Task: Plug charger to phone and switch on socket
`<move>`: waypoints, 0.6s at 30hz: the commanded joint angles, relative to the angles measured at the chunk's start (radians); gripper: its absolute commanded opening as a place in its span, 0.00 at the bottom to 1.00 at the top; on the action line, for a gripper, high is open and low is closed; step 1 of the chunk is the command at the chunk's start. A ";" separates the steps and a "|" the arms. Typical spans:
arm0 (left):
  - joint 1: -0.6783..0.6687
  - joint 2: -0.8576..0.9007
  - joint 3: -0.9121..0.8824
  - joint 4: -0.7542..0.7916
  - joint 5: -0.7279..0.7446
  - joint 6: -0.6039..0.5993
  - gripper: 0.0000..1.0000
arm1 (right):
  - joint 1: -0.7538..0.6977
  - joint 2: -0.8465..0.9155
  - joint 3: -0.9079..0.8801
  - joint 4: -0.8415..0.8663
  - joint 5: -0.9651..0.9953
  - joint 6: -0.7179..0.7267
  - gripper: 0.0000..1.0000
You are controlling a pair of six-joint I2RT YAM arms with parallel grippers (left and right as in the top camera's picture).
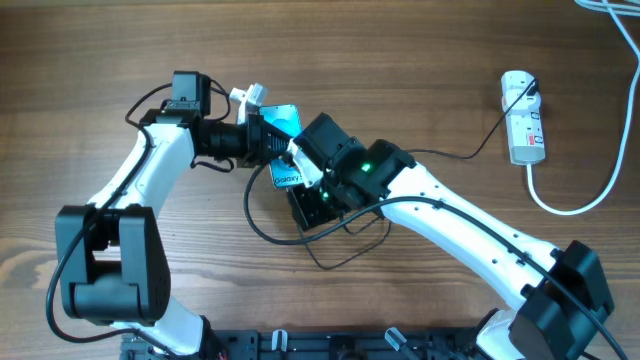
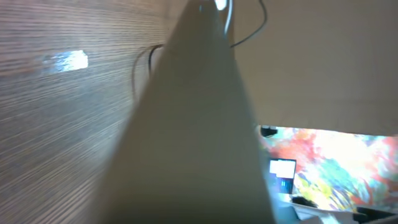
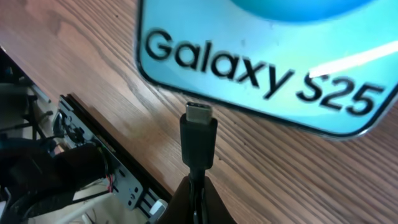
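The phone [image 1: 283, 122], teal screen and dark edge, is lifted off the table, my left gripper [image 1: 266, 140] shut on its middle. In the left wrist view it is only a blurred grey wedge [image 2: 186, 137] filling the centre, hiding the fingers. The right wrist view shows the phone's end with black "Galaxy S25" lettering [image 3: 267, 56]. My right gripper [image 3: 197, 190] is shut on the charger just behind its connector tip [image 3: 199, 130], which points at the phone's edge, a small gap short of it. From my right gripper [image 1: 305, 180] the charger's black cable [image 1: 300, 240] loops to the socket [image 1: 523, 118].
A thick white cable [image 1: 590, 190] curls from the socket towards the right edge. A black frame with wiring [image 3: 93, 168] runs along the table's near side. The two arms almost touch in the middle of the wooden table [image 1: 100, 60].
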 commanded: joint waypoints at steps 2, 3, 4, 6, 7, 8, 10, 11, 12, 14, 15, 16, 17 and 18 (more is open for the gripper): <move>0.016 -0.024 0.018 0.008 0.074 -0.009 0.04 | -0.003 0.005 0.004 -0.024 0.012 0.000 0.04; 0.016 -0.024 0.018 0.008 0.074 -0.008 0.04 | -0.002 0.005 0.004 -0.017 0.024 0.000 0.04; 0.016 -0.024 0.018 0.008 0.074 -0.001 0.04 | -0.002 0.005 0.004 -0.011 0.026 0.001 0.04; 0.016 -0.024 0.018 0.008 0.074 -0.001 0.04 | -0.002 0.005 0.004 -0.005 0.026 0.008 0.04; 0.016 -0.024 0.018 0.008 0.074 -0.001 0.04 | -0.002 0.005 0.004 0.000 0.026 0.007 0.04; 0.016 -0.024 0.018 0.008 0.074 -0.001 0.04 | -0.003 0.005 0.004 0.004 0.031 0.011 0.04; 0.015 -0.024 0.018 0.008 0.074 -0.001 0.04 | -0.002 0.005 0.004 0.002 0.051 0.029 0.04; 0.015 -0.024 0.018 0.007 0.074 -0.001 0.04 | -0.003 0.005 0.004 0.002 0.052 0.030 0.04; 0.015 -0.024 0.018 0.007 0.074 -0.001 0.04 | -0.003 0.005 0.004 0.002 0.053 0.030 0.04; 0.015 -0.024 0.018 0.007 0.074 -0.001 0.04 | -0.003 0.005 0.004 0.002 0.080 0.035 0.04; 0.015 -0.024 0.018 0.007 0.074 -0.001 0.04 | -0.003 0.005 0.004 0.002 0.085 0.037 0.04; 0.015 -0.024 0.018 0.007 0.074 -0.001 0.04 | -0.003 0.005 0.004 0.002 0.085 0.042 0.04; 0.015 -0.024 0.018 0.007 0.074 -0.001 0.04 | -0.002 0.005 0.004 0.002 0.085 0.042 0.04; 0.015 -0.024 0.018 0.007 0.074 -0.001 0.04 | -0.003 0.005 0.004 0.003 0.086 0.044 0.04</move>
